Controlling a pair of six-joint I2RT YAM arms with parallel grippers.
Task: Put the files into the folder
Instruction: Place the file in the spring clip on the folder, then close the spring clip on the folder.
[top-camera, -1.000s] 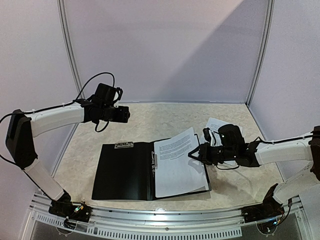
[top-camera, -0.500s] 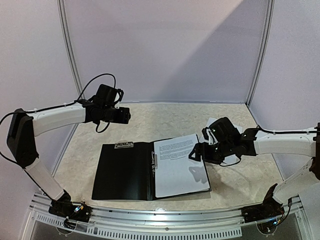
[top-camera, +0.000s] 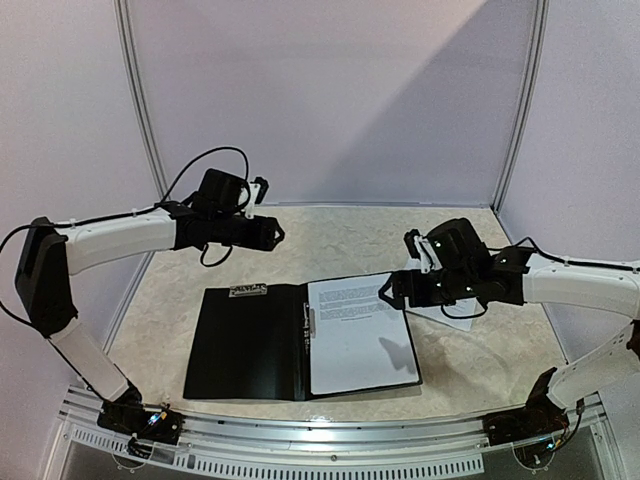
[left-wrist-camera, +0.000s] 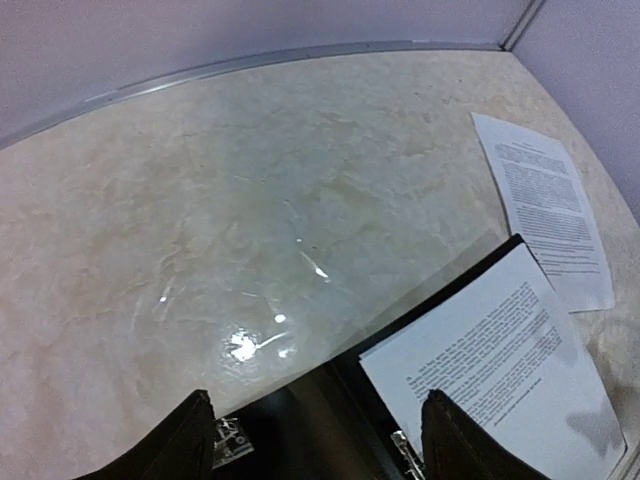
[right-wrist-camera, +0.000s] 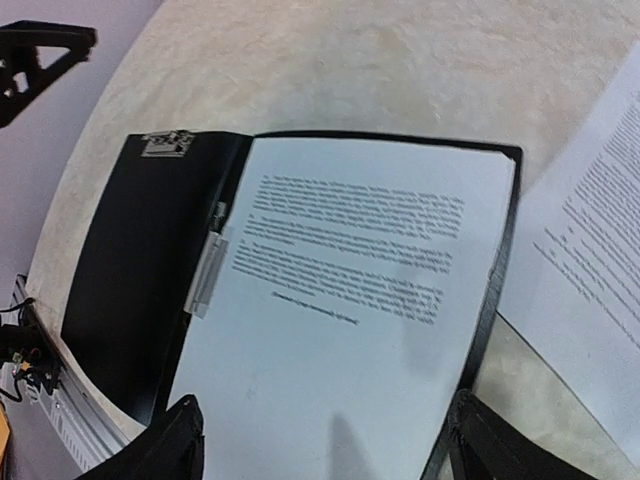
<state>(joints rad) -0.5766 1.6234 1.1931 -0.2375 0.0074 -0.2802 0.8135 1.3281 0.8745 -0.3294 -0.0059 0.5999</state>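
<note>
On the open folder (top-camera: 245, 340), one sheet (top-camera: 355, 335), second sheet (left-wrist-camera: 545, 200) beside it, left gripper (top-camera: 275, 235) and right gripper (top-camera: 387, 290) both open

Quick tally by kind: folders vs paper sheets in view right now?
Black folder: 1
Paper sheets: 2, one in the folder, one loose beside it
Total: 3

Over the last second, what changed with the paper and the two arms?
The right gripper released the sheet it held raised by one edge and lifted clear, open; the sheet settled flat on the right half of the folder. The left gripper swung slightly rightward. The folder stayed open, and the loose sheet stayed on the table.
</note>
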